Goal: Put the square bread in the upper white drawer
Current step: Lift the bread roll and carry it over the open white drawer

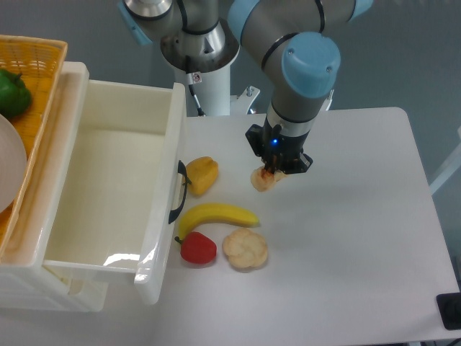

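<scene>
Pincer [269, 173] grips square bread [262, 180] above table [360, 216].

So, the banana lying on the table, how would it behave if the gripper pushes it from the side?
The banana looks like smooth, glossy moulded plastic, so it is probably stiff and light and would slide easily. Its curved shape suggests that it would pivot rather than travel straight. The red pepper and the round bread lie close beside it, so a push toward them would likely knock them.
</scene>
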Robot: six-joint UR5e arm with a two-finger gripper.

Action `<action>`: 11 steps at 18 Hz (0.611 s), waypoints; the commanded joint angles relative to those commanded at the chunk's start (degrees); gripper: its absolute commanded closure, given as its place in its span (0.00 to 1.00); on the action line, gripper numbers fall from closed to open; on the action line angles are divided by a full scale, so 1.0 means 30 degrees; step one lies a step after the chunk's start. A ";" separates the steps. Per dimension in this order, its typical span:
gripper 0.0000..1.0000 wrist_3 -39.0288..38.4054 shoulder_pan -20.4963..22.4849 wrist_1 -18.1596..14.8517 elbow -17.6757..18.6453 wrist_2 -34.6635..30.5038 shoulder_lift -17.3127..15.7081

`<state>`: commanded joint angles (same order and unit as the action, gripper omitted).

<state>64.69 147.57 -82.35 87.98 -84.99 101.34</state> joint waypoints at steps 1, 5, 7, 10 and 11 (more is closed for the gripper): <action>1.00 -0.0234 0.0000 0.0029 0.0000 0.0262 -0.0059; 1.00 -0.1085 0.0000 0.0029 0.0000 0.1112 -0.0557; 1.00 -0.1815 -0.0029 0.0000 0.0000 0.1464 -0.0849; 1.00 -0.2899 -0.0233 0.0000 0.0000 0.1699 -0.1114; 1.00 -0.3280 -0.0322 0.0029 0.0000 0.1758 -0.1144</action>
<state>54.86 146.60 -82.27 87.98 -79.72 97.91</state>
